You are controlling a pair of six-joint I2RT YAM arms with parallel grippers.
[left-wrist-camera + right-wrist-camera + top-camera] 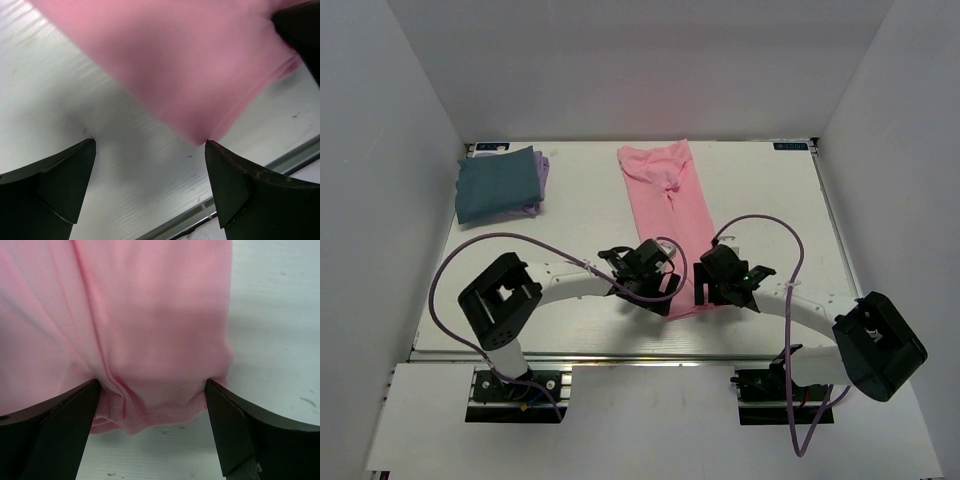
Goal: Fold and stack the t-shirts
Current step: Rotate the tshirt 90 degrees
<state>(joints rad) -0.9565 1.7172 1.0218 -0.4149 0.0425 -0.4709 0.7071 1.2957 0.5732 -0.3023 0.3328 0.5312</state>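
The light pink t-shirt point(665, 200) lies as a long narrow strip from the back middle of the table toward the front. My left gripper point(655, 270) is at its near left edge and open; in the left wrist view point(150, 144) a corner of the pink cloth point(190, 70) ends at the right fingertip point(220, 170), with bare table between the jaws. My right gripper point(713, 278) is open at the strip's near right end; in the right wrist view point(152, 382) its jaws straddle the pink hem point(165, 410). The dark teal-blue t-shirt point(495, 185) lies folded on the pale lavender one point(541, 172) at the back left.
White walls close the table on three sides. The table's metal front edge point(290, 160) runs just in front of the left gripper. Purple cables point(760, 222) loop over both arms.
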